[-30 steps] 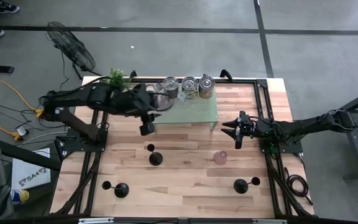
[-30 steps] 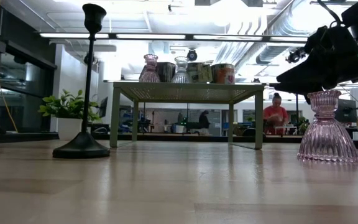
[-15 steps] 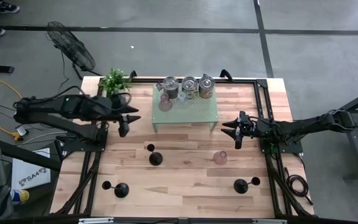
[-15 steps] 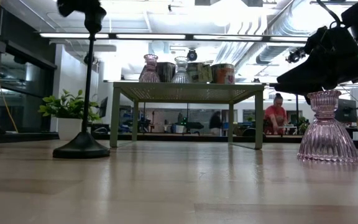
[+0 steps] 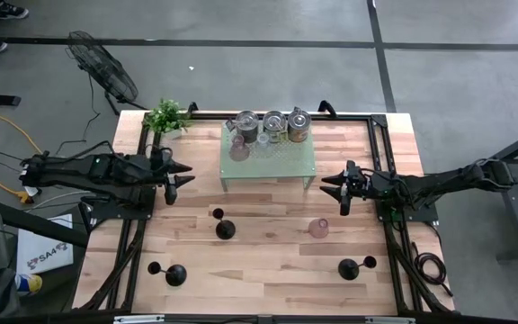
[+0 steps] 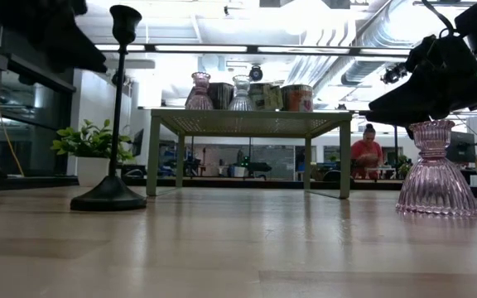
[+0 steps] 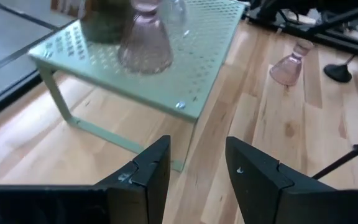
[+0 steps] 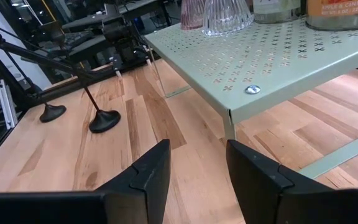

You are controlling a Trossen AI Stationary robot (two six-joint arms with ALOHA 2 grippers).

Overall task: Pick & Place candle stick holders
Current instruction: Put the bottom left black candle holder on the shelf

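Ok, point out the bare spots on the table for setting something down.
Free wood lies between the front-left candle stick holder and the front-right candle stick holder, and right of the green shelf. The shelf's back edge is crowded with jars.

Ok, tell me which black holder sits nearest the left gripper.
The holder just in front of the green shelf, nearest the table's middle. The other two stand near the front edge, one front-left, one front-right, both farther from the left gripper.

Robotics lab: concrete floor [image 5: 439, 81], ceiling ducts [image 6: 363, 37], framed wooden table [image 5: 268, 252].
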